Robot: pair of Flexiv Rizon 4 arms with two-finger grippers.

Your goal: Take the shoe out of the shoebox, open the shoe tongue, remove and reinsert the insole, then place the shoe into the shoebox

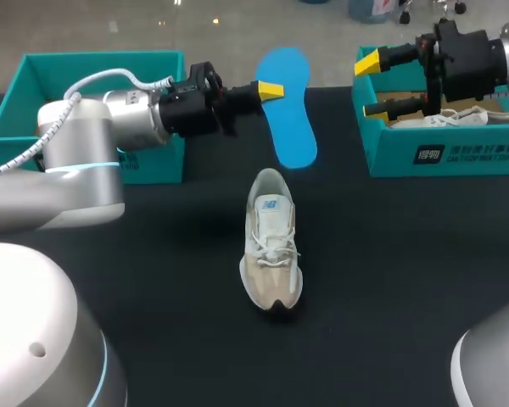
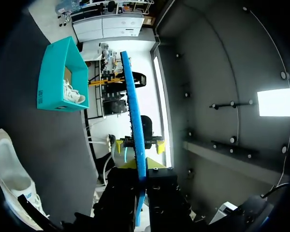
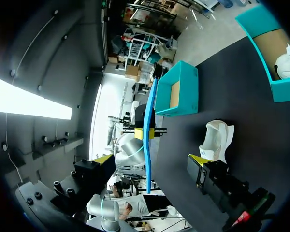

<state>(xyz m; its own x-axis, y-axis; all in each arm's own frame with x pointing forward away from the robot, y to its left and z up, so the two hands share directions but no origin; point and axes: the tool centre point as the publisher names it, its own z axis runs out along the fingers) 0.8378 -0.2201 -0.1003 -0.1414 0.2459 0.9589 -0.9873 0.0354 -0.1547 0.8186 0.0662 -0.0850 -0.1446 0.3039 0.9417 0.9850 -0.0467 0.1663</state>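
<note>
A blue insole [image 1: 290, 108] hangs above the table's far middle, pinched by its side edge near mid-length by my left gripper [image 1: 270, 89], which is shut on it. In the left wrist view the insole [image 2: 133, 116] stands edge-on, rising from between my left gripper's [image 2: 141, 169] fingers. The beige and white shoe [image 1: 271, 246] lies on the black table below it, toe toward the front edge. My right gripper [image 1: 369, 85] hovers open over the left end of the right shoebox [image 1: 441, 153], apart from the insole. From the right wrist, the insole [image 3: 150, 140] shows ahead of the open right gripper [image 3: 150, 159].
The right teal shoebox holds a second white shoe [image 1: 458, 117]. Another teal box [image 1: 102, 68] stands at the back left, partly behind my left arm, and looks empty in the right wrist view [image 3: 179, 89].
</note>
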